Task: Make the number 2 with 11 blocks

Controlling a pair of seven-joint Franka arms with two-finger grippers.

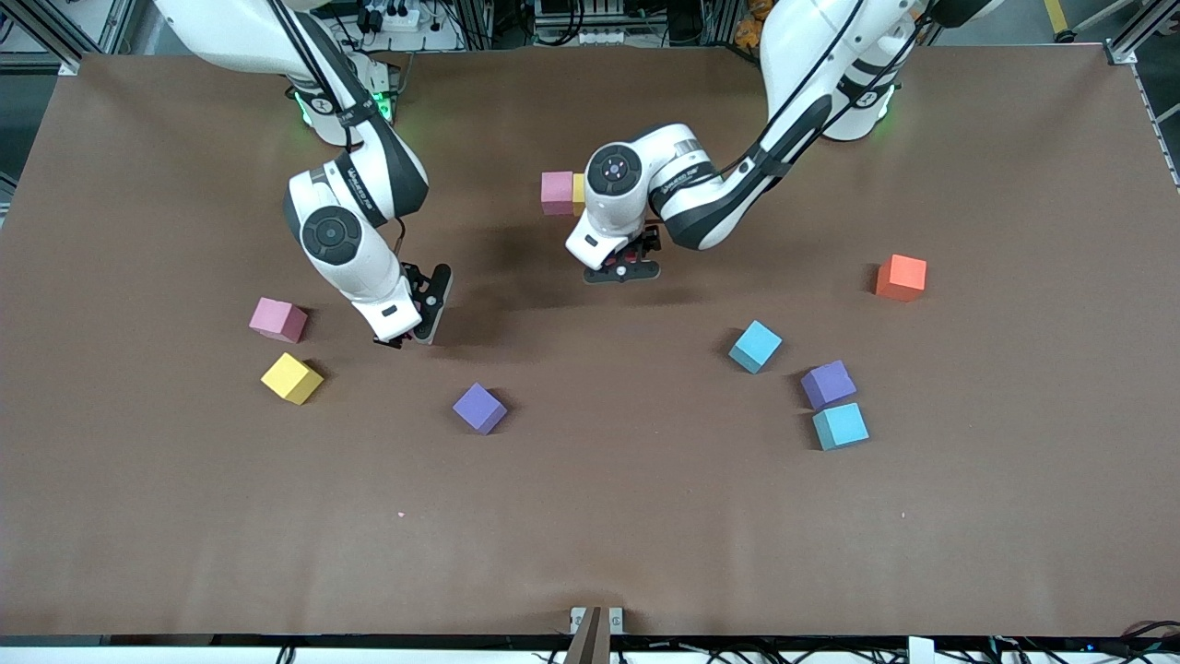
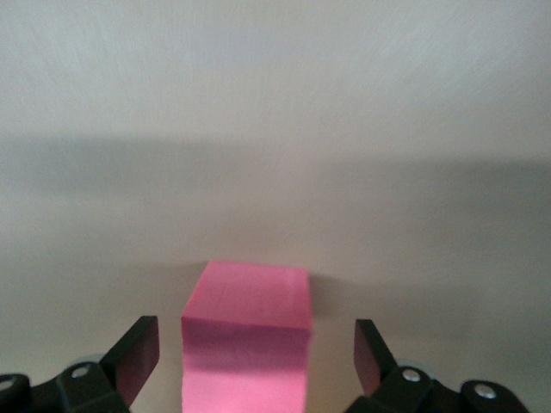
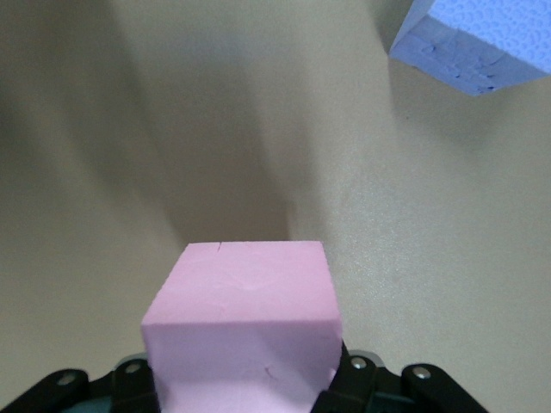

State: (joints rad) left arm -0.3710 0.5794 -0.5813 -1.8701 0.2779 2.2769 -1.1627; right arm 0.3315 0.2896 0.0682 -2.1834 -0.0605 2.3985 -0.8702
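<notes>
Over mid-tabletop, left tool spread wide around a pink cube — not gripping. Right tool clamped on another pink cube — near the yellow cube.

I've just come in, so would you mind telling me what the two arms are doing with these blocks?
The left gripper stands open around a pink block on the table, next to a pink and yellow pair near the bases. The right gripper is shut on another pink block, above the table near a purple block. Seven more blocks lie scattered, so the digit is barely begun.
</notes>
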